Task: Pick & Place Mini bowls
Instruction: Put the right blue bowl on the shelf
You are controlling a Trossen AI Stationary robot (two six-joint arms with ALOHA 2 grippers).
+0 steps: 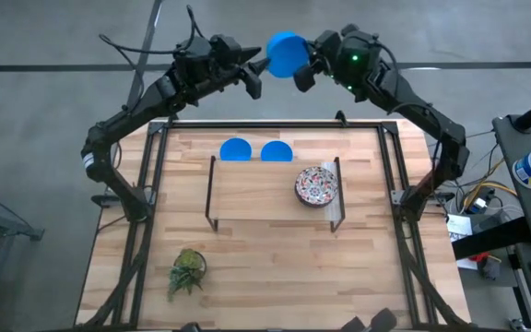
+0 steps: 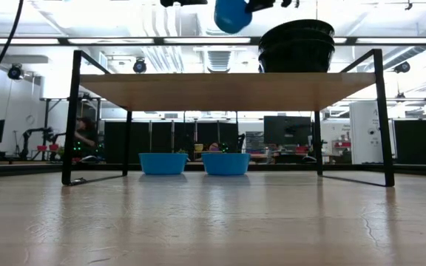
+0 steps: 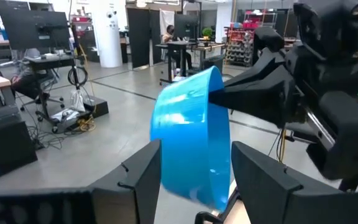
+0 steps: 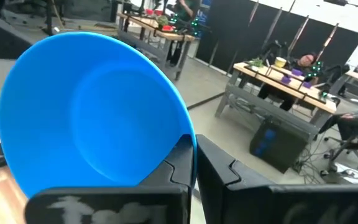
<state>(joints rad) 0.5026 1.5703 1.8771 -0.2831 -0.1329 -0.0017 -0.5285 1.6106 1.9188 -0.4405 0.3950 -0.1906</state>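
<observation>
right tool (image 1: 304,69) clamped on blue bowl (image 1: 286,53) rim; left tool (image 1: 252,74) apart around it; close left firmly before right lets go.

Counter (image 1: 275,277): I see pale wood planks.
Shelf (image 1: 265,194): black-framed wooden stand on the counter.
Under the shelf's far edge: two blue bowls (image 1: 236,149) (image 1: 277,151), side by side.
On the shelf: patterned bowl stack (image 1: 316,185).
Near side: small green plant (image 1: 187,269).
</observation>
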